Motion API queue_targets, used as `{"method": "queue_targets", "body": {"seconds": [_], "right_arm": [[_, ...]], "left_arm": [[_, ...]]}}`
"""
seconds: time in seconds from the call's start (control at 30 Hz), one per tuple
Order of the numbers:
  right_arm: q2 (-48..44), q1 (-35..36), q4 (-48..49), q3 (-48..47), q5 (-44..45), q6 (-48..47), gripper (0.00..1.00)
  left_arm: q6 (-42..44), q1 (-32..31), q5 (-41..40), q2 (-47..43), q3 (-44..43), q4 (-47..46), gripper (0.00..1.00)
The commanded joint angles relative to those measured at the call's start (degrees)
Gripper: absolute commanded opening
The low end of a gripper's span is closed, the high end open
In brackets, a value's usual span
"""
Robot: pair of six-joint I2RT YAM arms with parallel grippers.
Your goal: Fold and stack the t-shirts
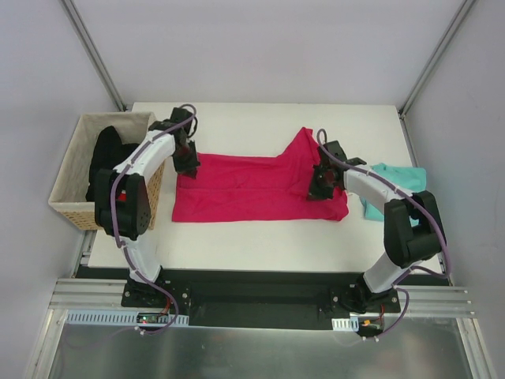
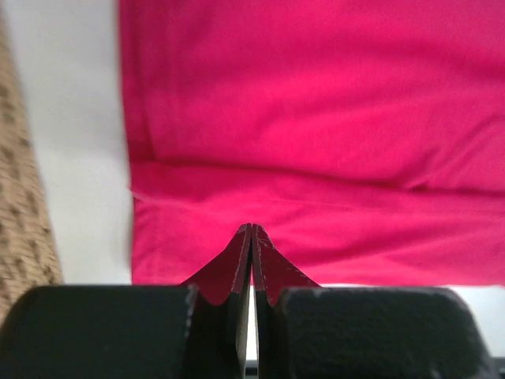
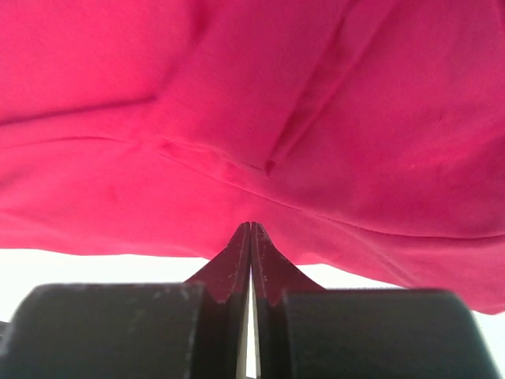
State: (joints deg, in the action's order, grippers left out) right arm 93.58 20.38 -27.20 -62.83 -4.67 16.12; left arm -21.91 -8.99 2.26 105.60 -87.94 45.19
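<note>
The bright pink t-shirt (image 1: 252,189) lies spread flat across the middle of the white table, one corner peaked up at the back. My left gripper (image 1: 188,163) is shut above its left part, tips together over the cloth (image 2: 316,103) in the left wrist view (image 2: 251,227). My right gripper (image 1: 319,188) is shut above the shirt's right part, tips meeting over the pink fabric (image 3: 237,95) just past its near edge (image 3: 251,226). The teal t-shirt (image 1: 398,178) lies crumpled at the right, partly behind the right arm.
A wicker basket (image 1: 69,166) stands at the table's left edge and holds a black garment (image 1: 106,162). Its woven side (image 2: 24,237) shows close to the left gripper. Grey walls enclose the table at the back and on both sides.
</note>
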Motion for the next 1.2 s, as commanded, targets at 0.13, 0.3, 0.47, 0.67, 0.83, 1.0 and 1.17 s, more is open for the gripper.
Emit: {"method": "queue_targets", "body": {"seconds": [0.13,0.3,0.47,0.67,0.83,1.0,1.17], "right_arm": [[-1.47,-1.66,6.37,6.66,-2.80,2.34,0.01],[0.19,-2.80,6.90,5.97,-3.07,0.85,0.01],[4.32,-4.03,6.81,2.80,-4.47,-1.26,0.01],[9.07,-4.56,6.81,-0.27,-5.70,-2.06,0.01],[9.43,-4.56,6.28,-2.03,-5.88,-2.23,0.01],[6.71,-4.65,5.23,-1.86,-5.53,-2.32,0.01],[3.28,-4.65,4.35,-0.28,-3.52,-1.88,0.01]], "left_arm": [[-2.78,-2.96,-1.38,-7.16,14.72,-3.88,0.00],[-2.87,-3.05,-1.91,-8.13,16.14,-4.06,0.00],[-2.79,-3.05,-1.73,-8.75,14.82,-4.06,0.00],[-2.70,-3.05,-1.82,-9.19,14.64,-3.71,0.00],[-2.70,-3.05,-1.91,-8.48,14.38,-3.53,0.00],[-3.05,-3.05,-1.56,-7.69,13.85,-3.44,0.00],[-2.79,-3.05,-1.47,-6.82,12.62,-3.53,0.00]]}}
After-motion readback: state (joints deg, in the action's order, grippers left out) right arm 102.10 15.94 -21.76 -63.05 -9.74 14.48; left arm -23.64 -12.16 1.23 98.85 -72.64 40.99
